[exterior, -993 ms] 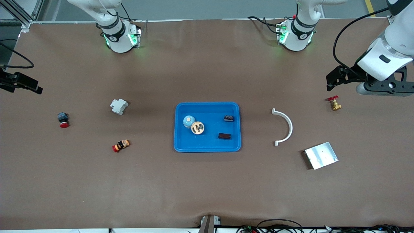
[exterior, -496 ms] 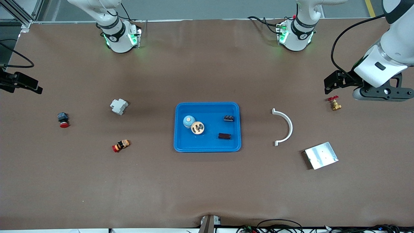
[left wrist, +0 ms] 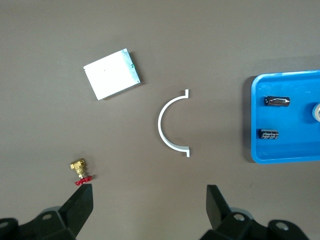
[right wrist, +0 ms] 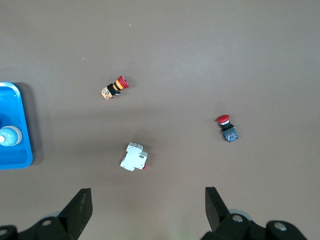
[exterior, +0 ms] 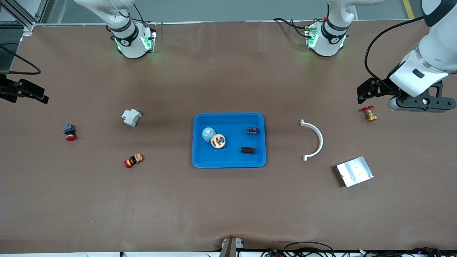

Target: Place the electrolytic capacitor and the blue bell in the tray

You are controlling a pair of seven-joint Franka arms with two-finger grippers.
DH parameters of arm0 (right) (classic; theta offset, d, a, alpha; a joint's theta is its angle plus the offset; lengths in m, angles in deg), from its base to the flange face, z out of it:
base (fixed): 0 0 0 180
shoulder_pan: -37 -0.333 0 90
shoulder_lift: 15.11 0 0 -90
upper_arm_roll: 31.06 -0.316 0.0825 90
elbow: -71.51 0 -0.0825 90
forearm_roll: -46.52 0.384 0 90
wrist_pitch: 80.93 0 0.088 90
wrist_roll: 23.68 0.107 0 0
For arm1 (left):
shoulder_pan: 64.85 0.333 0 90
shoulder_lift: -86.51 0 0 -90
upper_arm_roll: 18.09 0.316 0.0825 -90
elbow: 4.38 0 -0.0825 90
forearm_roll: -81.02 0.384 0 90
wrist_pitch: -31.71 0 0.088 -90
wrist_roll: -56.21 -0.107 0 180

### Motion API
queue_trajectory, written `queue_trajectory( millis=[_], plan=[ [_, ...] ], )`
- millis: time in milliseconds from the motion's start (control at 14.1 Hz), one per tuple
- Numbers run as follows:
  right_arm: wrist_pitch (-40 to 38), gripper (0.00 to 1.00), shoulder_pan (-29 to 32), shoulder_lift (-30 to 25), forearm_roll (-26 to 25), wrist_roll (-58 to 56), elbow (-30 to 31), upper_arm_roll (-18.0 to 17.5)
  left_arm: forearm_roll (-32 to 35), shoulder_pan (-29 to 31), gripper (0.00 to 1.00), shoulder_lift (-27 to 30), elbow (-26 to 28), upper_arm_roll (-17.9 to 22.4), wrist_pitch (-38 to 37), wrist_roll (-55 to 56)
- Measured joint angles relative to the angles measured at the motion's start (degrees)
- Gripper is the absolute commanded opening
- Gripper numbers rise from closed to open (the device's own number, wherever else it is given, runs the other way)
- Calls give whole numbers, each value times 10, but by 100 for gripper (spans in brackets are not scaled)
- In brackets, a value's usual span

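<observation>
The blue tray [exterior: 228, 162] lies mid-table. In it are the pale blue bell [exterior: 207, 133], beside a beige round part [exterior: 218, 141], and the dark electrolytic capacitor [exterior: 247, 150], which is also in the left wrist view [left wrist: 277, 101]. My left gripper [left wrist: 150, 192] hangs open and empty over bare table by a brass valve [left wrist: 80, 170], at the left arm's end. My right gripper [right wrist: 147, 195] hangs open and empty over bare table at the right arm's end. The tray's rim [right wrist: 17, 162] and the bell [right wrist: 10, 136] show in the right wrist view.
A black terminal block [exterior: 252, 130] also lies in the tray. A white curved bracket [exterior: 316, 141], a silver plate [exterior: 354, 171] and the valve [exterior: 369, 115] lie toward the left arm's end. A white breaker [exterior: 131, 117] and two red-capped push buttons [exterior: 133, 160] [exterior: 69, 132] lie toward the right arm's end.
The left arm's hand has shifted slightly toward the tray and levelled out. The right arm has barely moved. Nothing on the table has moved.
</observation>
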Motion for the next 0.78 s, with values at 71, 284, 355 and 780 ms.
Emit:
queue_trajectory(
  millis=[71,284,355,780],
  plan=[
    [0,100,0,0,0,0,0,0,0,0,100,0,0,0,0,0],
    [0,100,0,0,0,0,0,0,1,-2,100,0,0,0,0,0],
    [0,100,0,0,0,0,0,0,4,-4,100,0,0,-1,0,0],
    [1,100,-1,0,1,0,0,0,9,-6,100,0,-1,-3,0,0]
  ],
)
